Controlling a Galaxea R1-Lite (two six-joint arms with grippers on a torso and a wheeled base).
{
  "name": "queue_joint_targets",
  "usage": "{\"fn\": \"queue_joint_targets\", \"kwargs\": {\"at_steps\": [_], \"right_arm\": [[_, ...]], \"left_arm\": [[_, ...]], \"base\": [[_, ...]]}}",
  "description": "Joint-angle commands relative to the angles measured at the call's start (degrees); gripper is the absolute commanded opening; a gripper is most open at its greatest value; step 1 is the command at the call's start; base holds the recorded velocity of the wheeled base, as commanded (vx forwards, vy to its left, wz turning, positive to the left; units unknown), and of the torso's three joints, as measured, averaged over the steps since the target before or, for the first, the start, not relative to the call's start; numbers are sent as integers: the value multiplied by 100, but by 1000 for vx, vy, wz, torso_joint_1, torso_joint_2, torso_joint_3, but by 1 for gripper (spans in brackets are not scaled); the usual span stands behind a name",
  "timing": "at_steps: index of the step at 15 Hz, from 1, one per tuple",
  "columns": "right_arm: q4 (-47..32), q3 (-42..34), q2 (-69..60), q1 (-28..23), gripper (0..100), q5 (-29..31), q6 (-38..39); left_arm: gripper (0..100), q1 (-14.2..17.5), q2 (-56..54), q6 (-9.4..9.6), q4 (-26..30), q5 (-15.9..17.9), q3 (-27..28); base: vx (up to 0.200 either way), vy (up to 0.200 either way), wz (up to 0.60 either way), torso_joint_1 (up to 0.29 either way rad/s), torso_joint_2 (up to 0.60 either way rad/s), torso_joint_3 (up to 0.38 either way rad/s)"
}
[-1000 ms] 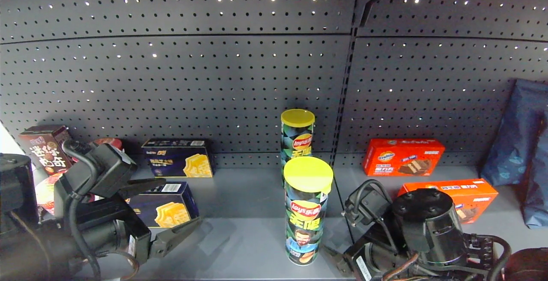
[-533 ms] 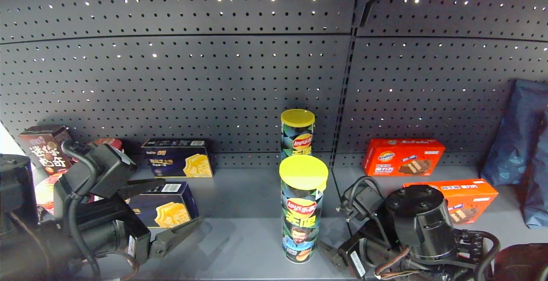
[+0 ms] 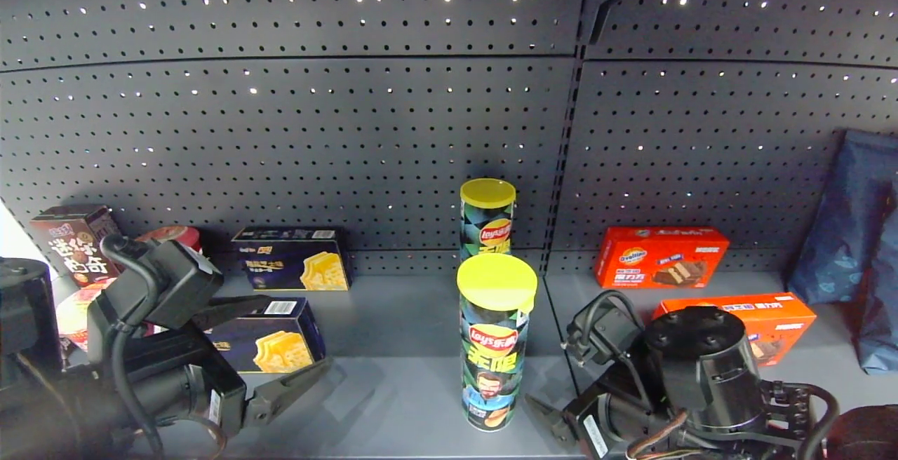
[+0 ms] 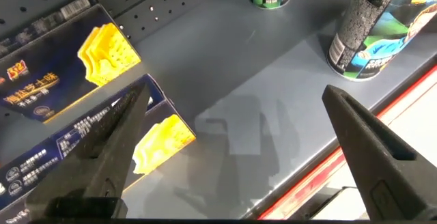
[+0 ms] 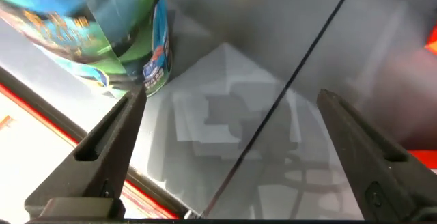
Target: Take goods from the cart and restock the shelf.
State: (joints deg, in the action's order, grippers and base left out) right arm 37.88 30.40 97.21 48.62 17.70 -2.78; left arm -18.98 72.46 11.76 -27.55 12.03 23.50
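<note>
Between the right fingers: bare shelf (image 3: 393,376) and nothing else; the right gripper (image 5: 231,94) is spread wide and empty, low over the shelf's front edge
Just outside the right finger (image 3: 544,411) on the left-hand side: the front chips can (image 3: 494,348), upright with its yellow lid on, standing near the front edge; whether finger and can touch I can't tell
Straight behind that can, away from the fingers: the rear chips can (image 3: 487,218), upright too, close to the pegboard back panel (image 3: 316,130), the two cans apart
Out past the right gripper's other side: the front orange box (image 3: 765,313), lying flat and partly hidden by the arm, and behind it the rear orange box (image 3: 659,256) near the panel
Between the left fingers: bare shelf again; the left gripper (image 4: 235,87) is wide apart and empty
Close by one left finger (image 4: 116,135): the front navy box (image 3: 270,334), lying flat on the shelf
Behind it: the rear navy box (image 3: 291,258), at the back panel
Farther out on the left: a brown box (image 3: 74,242), standing up
Farthest out on the right: blue bags (image 3: 852,221), leaning at the shelf's end
</note>
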Motion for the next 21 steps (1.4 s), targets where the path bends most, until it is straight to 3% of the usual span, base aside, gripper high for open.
{"fn": "queue_joint_targets", "kwargs": {"at_steps": [1, 3, 6, 9, 10, 11, 13, 15, 16, 19, 20, 21], "right_arm": [[97, -34, -510, -89, 100, 14, 32], [124, -122, -888, -326, 100, 5, 41], [124, -228, -1670, -1161, 100, 5, 164], [115, -289, -2487, -2278, 100, 14, 164], [106, -430, -2769, -2594, 100, 14, 164], [106, -702, -3147, -2893, 100, 5, 172], [44, -1502, -4105, -3482, 100, 5, 172], [-123, -2618, -5335, -4062, 100, 32, 172], [-448, -2996, -5933, -4396, 100, 76, 172], [-2302, -2988, -7875, -5582, 100, 67, 216], [-2715, -2988, -8279, -5626, 100, 67, 208], [-3629, -2935, -9202, -5565, 100, -3, 216]], "left_arm": [[100, 0, -312, -16, -57, 1, -153], [100, 79, -698, -78, -40, -8, -267], [100, 668, -1788, -104, -5, 10, -979], [100, 1300, -3027, -385, 118, -43, -1524], [100, 1511, -3344, -403, 277, -96, -1568], [100, 1696, -3695, -403, 426, -219, -1586], [100, 1731, -4478, -403, 848, -579, -1665], [100, 1731, -5409, -403, 1744, -790, -1665], [100, 1731, -5849, -403, 2193, -808, -1656], [100, 1740, -6824, -385, 3063, -816, -1665], [100, 1749, -6965, -385, 3195, -816, -1665], [100, 1880, -7246, -350, 3432, -799, -1682]], "base": [[0, 0, 0, 0, 0, 0], [0, 0, 0, 0, 0, 0], [0, 0, 0, 0, 0, 0], [0, 0, 0, 0, 0, 0], [0, 0, 0, 0, 0, 0], [0, 0, 0, 0, 0, 0], [0, 0, 0, 0, 0, 0], [0, 0, 0, 0, 0, 0], [0, 0, 0, 0, 0, 0], [0, 0, 0, 0, 0, 0], [0, 0, 0, 0, 0, 0], [0, 0, 0, 0, 0, 0]]}}
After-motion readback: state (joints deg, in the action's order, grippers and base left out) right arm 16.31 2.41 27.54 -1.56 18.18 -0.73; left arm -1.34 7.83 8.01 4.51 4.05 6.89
